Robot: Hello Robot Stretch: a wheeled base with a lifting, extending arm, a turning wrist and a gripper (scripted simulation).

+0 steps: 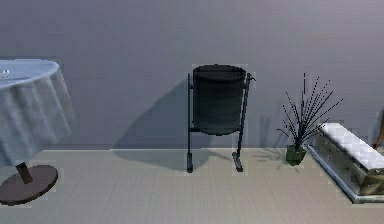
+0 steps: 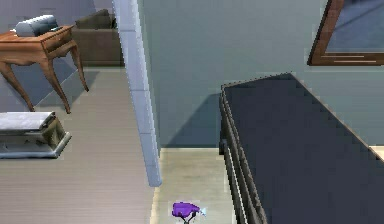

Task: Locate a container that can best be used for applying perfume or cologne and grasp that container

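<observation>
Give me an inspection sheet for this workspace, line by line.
surface: round clothed table; dark dresser top; wooden side table.
job's things: small purple thing held in the gripper, too small to name.
clutter: dark bin on a stand; potted plant; pale chest; grey thing on the side table.
grippers: dark fingertips at the purple thing.
cables: nothing seen.
surroundings: grey walls; white wall corner; framed picture.
</observation>
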